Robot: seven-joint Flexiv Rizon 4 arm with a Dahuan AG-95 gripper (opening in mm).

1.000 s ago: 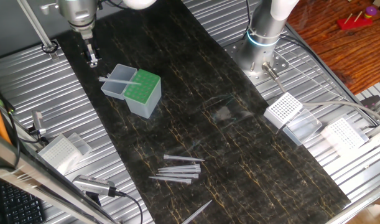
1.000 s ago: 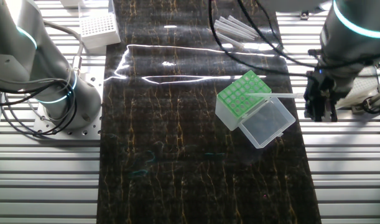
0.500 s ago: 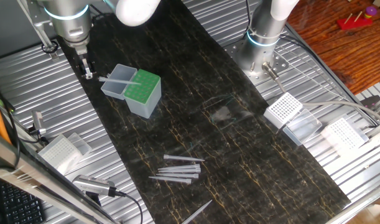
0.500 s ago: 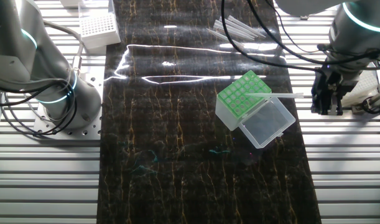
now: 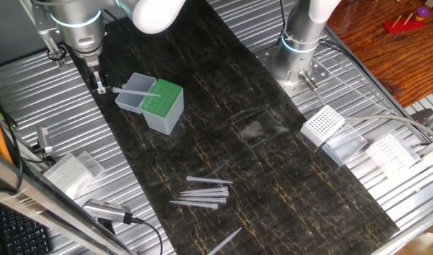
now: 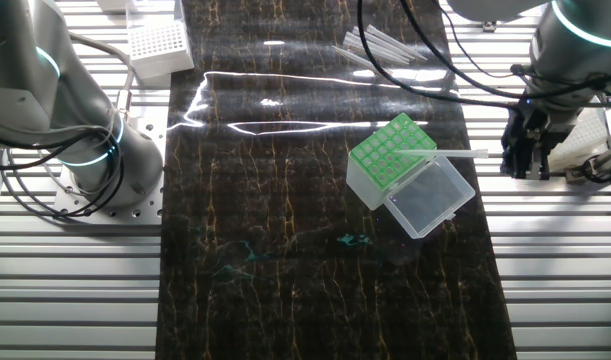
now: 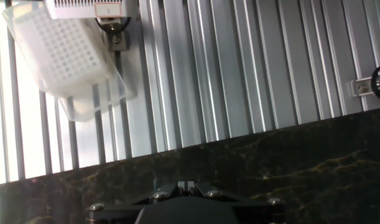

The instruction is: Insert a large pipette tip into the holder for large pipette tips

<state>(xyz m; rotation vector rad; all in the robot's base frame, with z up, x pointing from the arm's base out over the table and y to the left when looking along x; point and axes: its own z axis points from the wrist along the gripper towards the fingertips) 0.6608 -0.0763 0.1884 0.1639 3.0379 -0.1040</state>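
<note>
Holder (image 5: 161,105): green top, lid hinged open to expose the holes. Tip (image 6: 447,154): lying across the holder toward the lid, not seated upright. Gripper (image 6: 525,160): beside the holder, apparently empty; closed. Spare tips (image 5: 202,191): heaped well apart.

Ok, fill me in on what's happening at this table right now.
One of the two robot arms is working with pipette tips. One long translucent pipette tip lies across the green-topped rack and its open clear lid, sticking out sideways, not standing in a hole. The black two-finger end effector hangs off to the side over the metal table, holding nothing. More loose tips lie on the dark mat.
</note>
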